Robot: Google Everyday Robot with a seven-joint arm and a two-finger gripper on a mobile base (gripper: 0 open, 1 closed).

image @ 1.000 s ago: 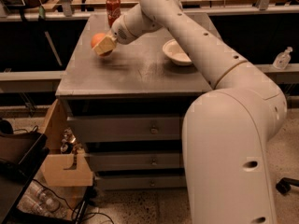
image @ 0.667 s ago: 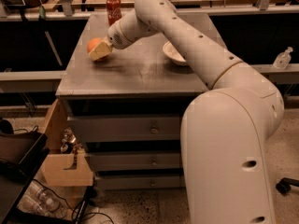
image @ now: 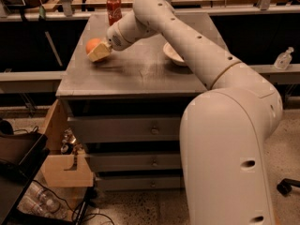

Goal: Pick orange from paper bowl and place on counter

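The orange (image: 93, 45) sits in my gripper (image: 97, 51) at the left side of the grey counter (image: 140, 71), low over its top or touching it; I cannot tell which. The gripper's tan fingers (image: 100, 54) are opening on the fruit from its right side. The white paper bowl (image: 174, 54) stands empty on the counter to the right, partly hidden behind my arm. My white arm reaches from the lower right across the counter to the orange.
A red soda can (image: 114, 10) stands at the counter's back left. Grey drawers (image: 136, 128) with round knobs are below. A cardboard box (image: 65, 168) and a black bin (image: 18, 158) sit on the floor at left. A bottle (image: 283, 59) stands at right.
My gripper has moved slightly left and down with the orange, low over the counter's left side.
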